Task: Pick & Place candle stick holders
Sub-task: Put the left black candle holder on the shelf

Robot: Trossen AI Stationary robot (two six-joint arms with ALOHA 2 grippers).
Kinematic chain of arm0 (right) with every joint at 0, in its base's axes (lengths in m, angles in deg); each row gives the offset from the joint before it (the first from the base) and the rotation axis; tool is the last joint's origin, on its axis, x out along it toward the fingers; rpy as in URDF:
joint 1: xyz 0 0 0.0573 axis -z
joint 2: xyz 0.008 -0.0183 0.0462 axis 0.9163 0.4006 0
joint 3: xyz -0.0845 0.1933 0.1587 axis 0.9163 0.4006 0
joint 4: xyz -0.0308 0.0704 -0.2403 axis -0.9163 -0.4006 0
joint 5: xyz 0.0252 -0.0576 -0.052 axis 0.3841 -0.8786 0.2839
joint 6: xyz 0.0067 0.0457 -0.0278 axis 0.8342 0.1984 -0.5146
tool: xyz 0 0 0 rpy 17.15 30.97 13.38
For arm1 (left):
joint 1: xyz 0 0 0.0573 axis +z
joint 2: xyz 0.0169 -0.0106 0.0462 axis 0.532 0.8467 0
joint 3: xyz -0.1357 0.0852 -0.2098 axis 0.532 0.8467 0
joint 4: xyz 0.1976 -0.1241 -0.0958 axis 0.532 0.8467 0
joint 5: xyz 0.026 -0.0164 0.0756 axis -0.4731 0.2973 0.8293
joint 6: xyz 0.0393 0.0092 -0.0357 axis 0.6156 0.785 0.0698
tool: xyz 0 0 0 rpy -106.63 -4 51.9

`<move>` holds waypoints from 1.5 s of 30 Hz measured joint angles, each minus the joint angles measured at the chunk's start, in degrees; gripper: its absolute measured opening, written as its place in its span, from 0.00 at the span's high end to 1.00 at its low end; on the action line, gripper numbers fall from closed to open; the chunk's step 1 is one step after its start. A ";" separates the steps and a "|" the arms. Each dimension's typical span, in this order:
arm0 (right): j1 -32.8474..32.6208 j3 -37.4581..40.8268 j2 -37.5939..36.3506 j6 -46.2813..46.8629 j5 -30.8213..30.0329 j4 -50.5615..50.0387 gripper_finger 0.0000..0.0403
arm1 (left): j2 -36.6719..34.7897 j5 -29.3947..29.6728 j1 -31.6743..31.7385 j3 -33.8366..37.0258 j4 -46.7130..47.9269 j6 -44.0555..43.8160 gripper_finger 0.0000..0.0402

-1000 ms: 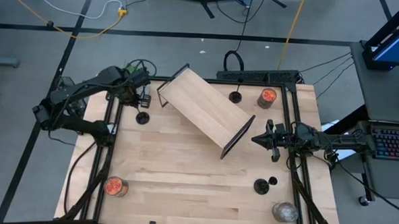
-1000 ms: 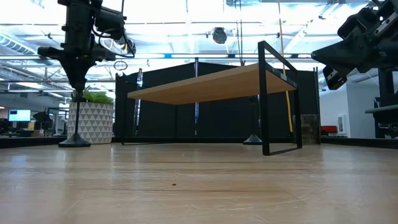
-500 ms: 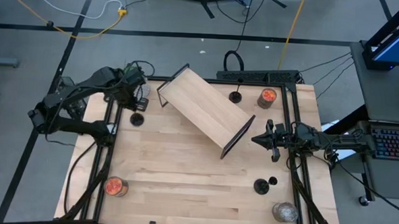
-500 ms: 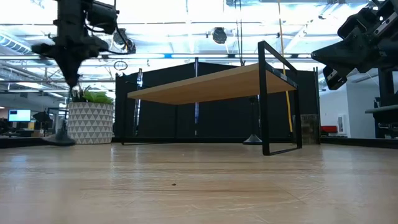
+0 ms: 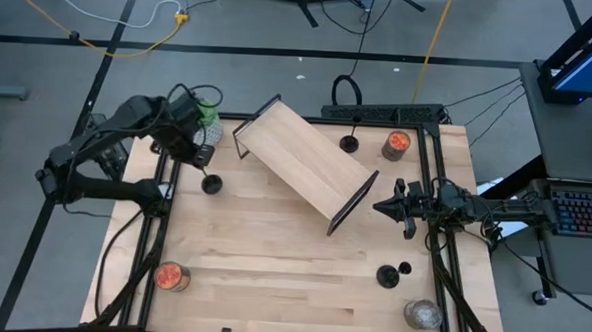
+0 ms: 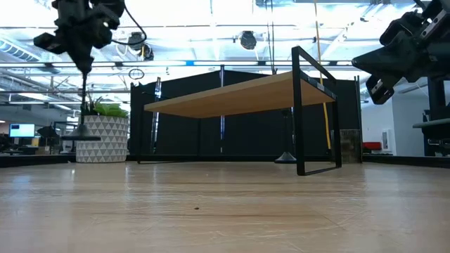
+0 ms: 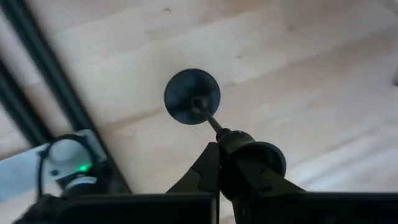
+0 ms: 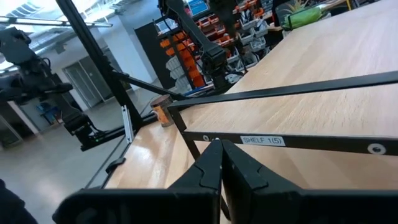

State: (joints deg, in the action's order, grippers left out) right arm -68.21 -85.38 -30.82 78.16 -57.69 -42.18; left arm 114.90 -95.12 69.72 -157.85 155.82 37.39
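My left gripper (image 5: 200, 154) is shut on a black candle stick holder (image 6: 85, 105) over the table's far left corner. The holder's round base (image 5: 211, 184) hangs above the wood. Another holder (image 5: 349, 143) stands on its base behind the shelf. One more holder stands near the right front. My right gripper (image 5: 406, 209) is shut, level and touching nothing, beside the right end of the shelf (image 5: 306, 164). My left gripper pinches the holder's upper end, at the small cup (image 7: 237, 140), between its two fingers (image 7: 208, 167). The fingers come from above, pointing steeply down along the stem. The holder hangs below them, lifted clear, with its base (image 7: 192, 96) lowest and slightly tilted.
A wooden shelf on black end frames stands slantwise across the far middle of the table. A patterned plant pot (image 6: 102, 137) sits at the far left corner. Orange candle jars (image 5: 397, 143) (image 5: 171, 277) and a clear jar (image 5: 422, 314) stand near the corners.
My left gripper has shut, risen and tipped. The candle stick holder, which stood on the table a second ago, swung toward the left edge as it came off the table. It now hangs clear above the wood.
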 joint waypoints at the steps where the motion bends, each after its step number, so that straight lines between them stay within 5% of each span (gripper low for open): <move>1: 0.00 -0.02 0.00 0.00 0.00 0.00 1.00 | 0.01 -1.25 -0.14 -0.49 0.03 0.43 0.98; 12: 0.01 -0.02 0.00 -0.38 0.00 0.00 1.00 | 0.02 -10.48 -5.91 -6.57 -0.85 -1.90 0.98; 26: 0.00 -0.02 0.00 -0.44 0.00 0.00 1.00 | 3.54 -9.36 -17.41 -16.36 -8.11 -12.63 0.98; 45: 0.01 -0.01 0.00 -0.44 -0.02 -0.01 1.00 | 19.95 -8.15 -22.90 -38.56 -7.58 -9.39 0.98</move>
State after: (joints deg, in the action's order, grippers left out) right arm -68.20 -85.39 -30.82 77.73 -57.71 -42.19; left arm 134.84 -103.27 46.82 -196.41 148.24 28.00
